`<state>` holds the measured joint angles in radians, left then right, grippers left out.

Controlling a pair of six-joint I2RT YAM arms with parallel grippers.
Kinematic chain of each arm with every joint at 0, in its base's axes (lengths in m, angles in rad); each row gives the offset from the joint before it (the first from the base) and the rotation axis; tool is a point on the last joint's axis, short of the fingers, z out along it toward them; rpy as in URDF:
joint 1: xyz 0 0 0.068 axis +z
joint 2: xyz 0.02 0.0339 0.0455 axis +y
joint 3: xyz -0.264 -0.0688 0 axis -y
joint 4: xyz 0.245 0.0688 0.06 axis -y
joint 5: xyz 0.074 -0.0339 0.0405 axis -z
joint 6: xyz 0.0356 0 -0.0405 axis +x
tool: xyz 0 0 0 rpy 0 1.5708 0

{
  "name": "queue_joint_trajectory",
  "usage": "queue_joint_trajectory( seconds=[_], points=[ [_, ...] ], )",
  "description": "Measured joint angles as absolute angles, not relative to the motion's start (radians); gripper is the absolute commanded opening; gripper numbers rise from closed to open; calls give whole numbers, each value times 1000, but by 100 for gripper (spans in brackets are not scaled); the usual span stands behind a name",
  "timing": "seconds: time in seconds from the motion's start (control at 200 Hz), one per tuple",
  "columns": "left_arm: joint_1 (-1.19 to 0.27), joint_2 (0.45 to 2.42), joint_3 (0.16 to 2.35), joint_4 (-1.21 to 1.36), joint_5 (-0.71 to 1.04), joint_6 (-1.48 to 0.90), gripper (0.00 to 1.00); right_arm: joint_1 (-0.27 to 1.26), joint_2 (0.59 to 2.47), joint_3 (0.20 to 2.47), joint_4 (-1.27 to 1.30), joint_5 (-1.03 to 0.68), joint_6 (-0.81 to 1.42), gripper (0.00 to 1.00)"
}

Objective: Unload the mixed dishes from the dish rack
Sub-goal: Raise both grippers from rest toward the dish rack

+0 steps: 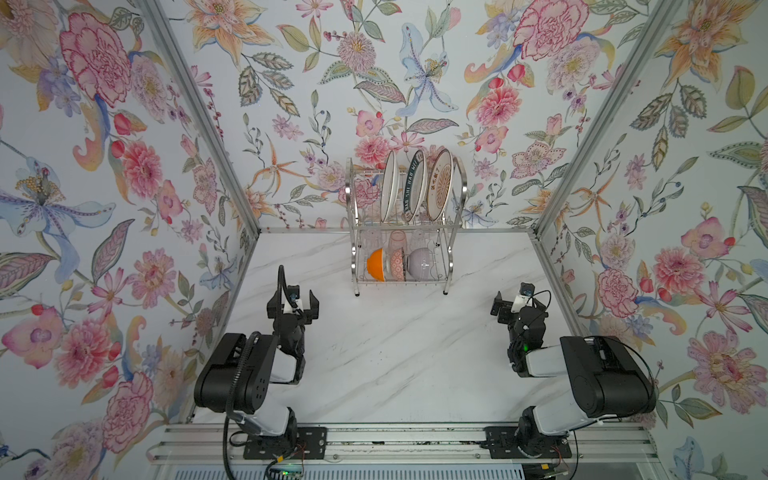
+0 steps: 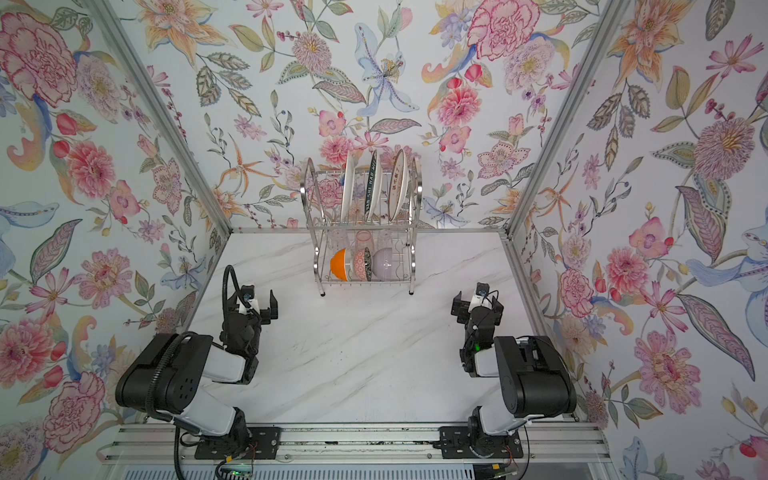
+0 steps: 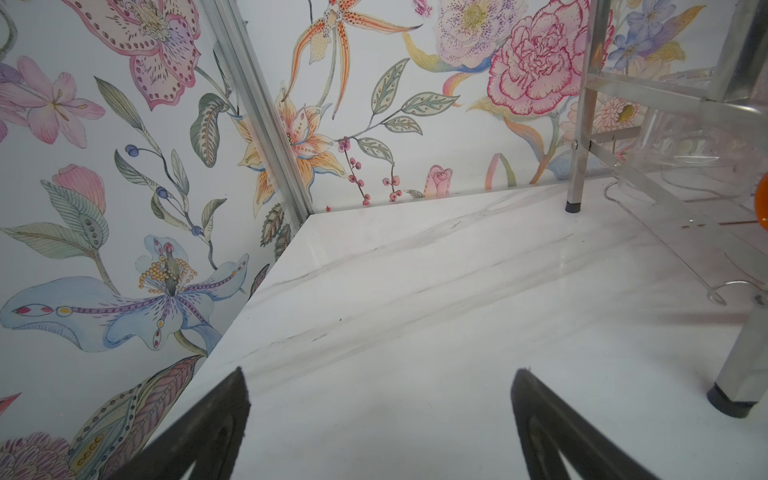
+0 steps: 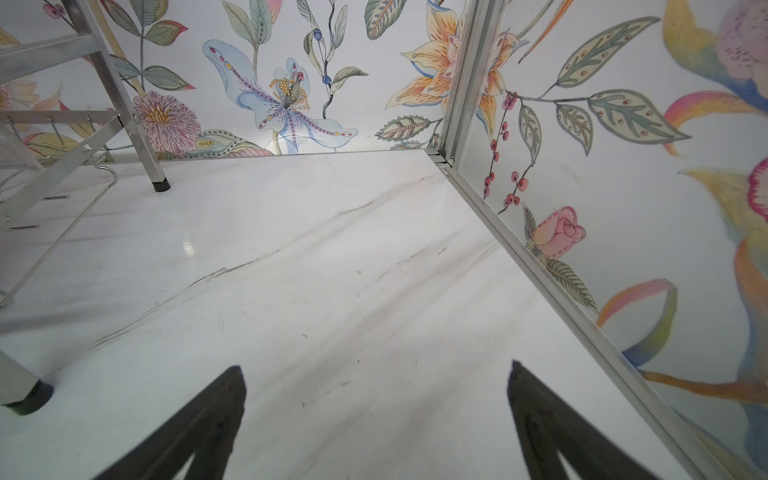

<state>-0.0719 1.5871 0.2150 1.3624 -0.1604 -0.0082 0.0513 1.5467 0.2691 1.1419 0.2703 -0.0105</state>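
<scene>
1. The left gripper [image 3: 379,372] has its fingers [image 3: 224,415] spread wide over the bare table [image 1: 395,353] at the near left. It holds and touches nothing.
2. The right gripper [image 4: 376,365] is likewise wide apart and empty, at the near right.
3. The dish rack [image 1: 448,270] stands at the far middle, well apart from both grippers.
4. Its top shelf holds a white plate [image 1: 389,187], a lettered plate [image 1: 415,187] and an orange-patterned plate [image 1: 440,185], all on edge.
5. Its lower shelf holds an orange bowl [image 1: 376,264], a patterned bowl [image 1: 397,264] and a lilac bowl [image 1: 424,262], with a pink glass [image 1: 397,241] behind them.

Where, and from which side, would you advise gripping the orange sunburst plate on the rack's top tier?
Probably the top rim, from straight above: the orange sunburst plate stands on edge in the dish rack, its rim rising free while wires cage its lower part. It is the rightmost plate, so the open right gripper suits it.
</scene>
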Motion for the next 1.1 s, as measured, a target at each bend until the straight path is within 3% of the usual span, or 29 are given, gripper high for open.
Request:
queue_joint_trajectory(
  seconds=[0.26,0.606,0.831,1.096],
  points=[
    [-72,1505,168,1370,-164,-8,99,84,1524,269,1120,270,-27,99],
    [-94,1128,258,1088,-160,-17,99,110,1193,295,871,249,-36,99],
    [-108,997,448,805,-109,-53,99,110,1002,366,659,134,20,99],
    [-178,991,615,485,42,-50,99,109,937,421,457,-78,60,100]
  ],
)
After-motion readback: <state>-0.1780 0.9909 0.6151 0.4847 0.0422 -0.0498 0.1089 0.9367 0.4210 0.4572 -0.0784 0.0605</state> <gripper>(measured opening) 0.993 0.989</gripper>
